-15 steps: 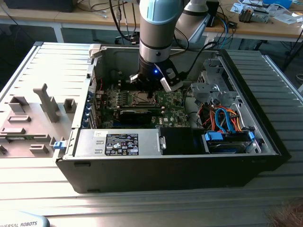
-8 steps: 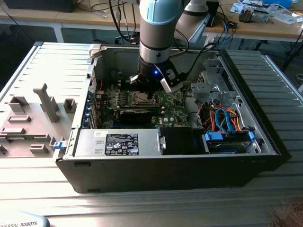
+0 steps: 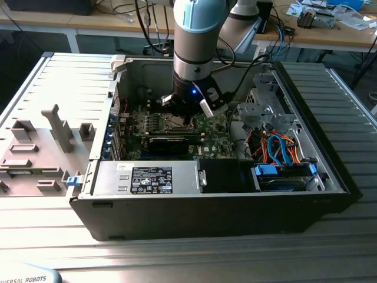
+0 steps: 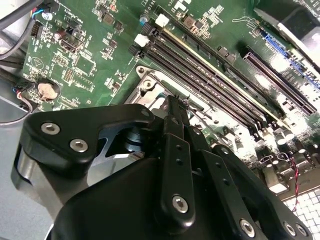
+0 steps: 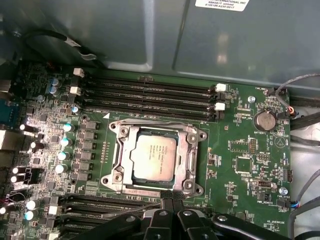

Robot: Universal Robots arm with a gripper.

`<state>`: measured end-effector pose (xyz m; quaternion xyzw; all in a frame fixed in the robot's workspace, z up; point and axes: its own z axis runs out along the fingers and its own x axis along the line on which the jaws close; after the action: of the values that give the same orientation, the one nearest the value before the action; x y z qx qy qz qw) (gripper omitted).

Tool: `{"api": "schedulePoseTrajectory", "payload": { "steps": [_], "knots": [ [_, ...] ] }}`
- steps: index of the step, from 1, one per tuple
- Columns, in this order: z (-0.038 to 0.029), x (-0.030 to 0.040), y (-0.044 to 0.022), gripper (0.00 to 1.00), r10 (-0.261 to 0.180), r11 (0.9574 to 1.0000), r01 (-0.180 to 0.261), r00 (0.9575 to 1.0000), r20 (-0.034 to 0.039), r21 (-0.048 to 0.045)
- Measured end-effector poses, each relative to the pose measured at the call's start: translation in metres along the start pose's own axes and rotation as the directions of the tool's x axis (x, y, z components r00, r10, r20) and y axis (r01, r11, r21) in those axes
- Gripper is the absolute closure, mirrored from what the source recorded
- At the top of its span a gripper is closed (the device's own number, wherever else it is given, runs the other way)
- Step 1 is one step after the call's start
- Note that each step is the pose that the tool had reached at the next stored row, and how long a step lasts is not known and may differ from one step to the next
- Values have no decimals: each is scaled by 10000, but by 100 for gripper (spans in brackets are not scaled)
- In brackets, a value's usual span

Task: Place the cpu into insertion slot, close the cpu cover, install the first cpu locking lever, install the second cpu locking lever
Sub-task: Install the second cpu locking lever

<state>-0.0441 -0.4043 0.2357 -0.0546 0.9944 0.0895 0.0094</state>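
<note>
First wrist view: cpu (image 5: pixel 154 156) seated under cpu cover (image 5: pixel 191 159); end effector (image 5: pixel 172 196) fingertips pinched together, holding nothing.

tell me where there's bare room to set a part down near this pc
Free: the ribbed table in front of the case, and beside its right wall. Crowded: inside, around the socket, memory slots and the gripper.
</note>
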Motion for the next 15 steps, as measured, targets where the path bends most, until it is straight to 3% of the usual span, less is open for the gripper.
{"api": "schedulePoseTrajectory", "payload": {
  "steps": [4,15],
  "knots": [
    [0,27,-13,89,0,10000,0,10000,0,-3],
    [-4,248,-120,89,0,10000,0,10000,5,-49]
  ]
}}
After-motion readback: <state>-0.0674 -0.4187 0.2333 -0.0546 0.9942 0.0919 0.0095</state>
